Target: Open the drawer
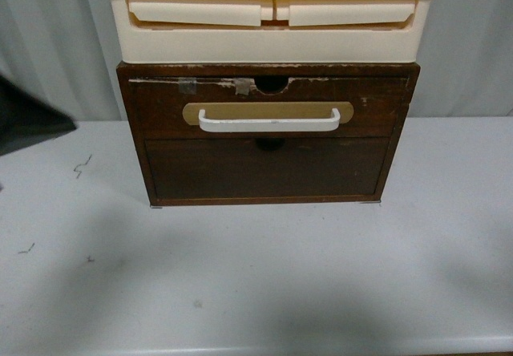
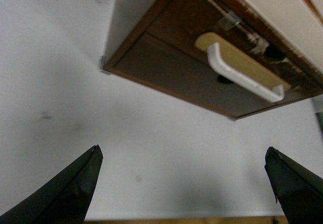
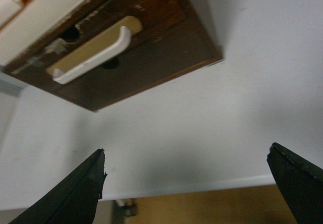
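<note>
The drawer is a wide shallow dark-brown wooden front at the top of a wooden box on the white table. It sits flush with the box. Its white bar handle lies on a tan oval plate, with a half-round notch and tape on the top edge. It also shows in the left wrist view and the right wrist view. My left gripper is open and empty, back from the box above the table's near edge. My right gripper is open and empty, likewise back from it. Only my left arm shows in the front view.
Below the drawer is a plain dark-brown panel without a handle. Cream plastic drawers stand on top of the box. The white table spreads in front of the box. The dark tip of my left gripper shows at the far left.
</note>
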{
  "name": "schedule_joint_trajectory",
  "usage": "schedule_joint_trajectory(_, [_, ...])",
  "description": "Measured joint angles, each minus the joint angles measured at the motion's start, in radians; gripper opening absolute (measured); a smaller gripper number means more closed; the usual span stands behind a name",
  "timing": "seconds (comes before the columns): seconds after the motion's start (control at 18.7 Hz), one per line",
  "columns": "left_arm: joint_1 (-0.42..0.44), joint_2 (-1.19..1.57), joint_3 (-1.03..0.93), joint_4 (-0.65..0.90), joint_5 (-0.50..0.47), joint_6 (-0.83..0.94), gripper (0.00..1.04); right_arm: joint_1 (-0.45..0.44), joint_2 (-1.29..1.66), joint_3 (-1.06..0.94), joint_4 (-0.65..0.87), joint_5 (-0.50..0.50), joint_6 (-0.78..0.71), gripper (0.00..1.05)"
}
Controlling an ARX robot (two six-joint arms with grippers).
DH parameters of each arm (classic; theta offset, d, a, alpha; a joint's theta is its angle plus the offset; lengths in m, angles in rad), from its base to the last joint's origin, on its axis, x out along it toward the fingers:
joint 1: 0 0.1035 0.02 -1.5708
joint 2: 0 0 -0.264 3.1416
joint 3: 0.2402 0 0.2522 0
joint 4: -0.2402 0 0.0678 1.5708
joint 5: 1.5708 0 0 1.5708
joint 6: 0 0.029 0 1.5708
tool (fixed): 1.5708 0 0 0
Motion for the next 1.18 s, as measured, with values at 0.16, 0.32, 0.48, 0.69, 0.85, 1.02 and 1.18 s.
schedule_joint_trajectory(0.16, [-0.014,0.31,0.115,0.289,0.125,-0.2,0.98,0.077,0.32,0.123,0.348,-0.108,0.274,0.98])
schedule_joint_trajectory(0.32, [-0.029,0.536,0.201,0.475,0.189,-0.358,0.98,0.156,0.593,0.249,0.531,-0.114,0.427,0.98])
schedule_joint_trajectory(0.48, [-0.048,0.7,0.299,0.555,0.218,-0.45,0.98,0.196,0.791,0.363,0.599,-0.087,0.512,0.98])
schedule_joint_trajectory(0.69, [-0.056,0.822,0.404,0.608,0.219,-0.549,0.98,0.224,0.942,0.496,0.594,-0.035,0.575,0.98])
schedule_joint_trajectory(0.85, [-0.056,0.873,0.445,0.628,0.211,-0.581,0.98,0.269,1.017,0.566,0.578,-0.005,0.597,0.98])
schedule_joint_trajectory(1.02, [-0.053,0.894,0.457,0.634,0.212,-0.605,0.93,0.301,1.071,0.622,0.563,0.025,0.609,0.98])
schedule_joint_trajectory(1.18, [-0.059,0.899,0.465,0.642,0.219,-0.627,0.9,0.306,1.096,0.671,0.562,0.069,0.616,0.98])
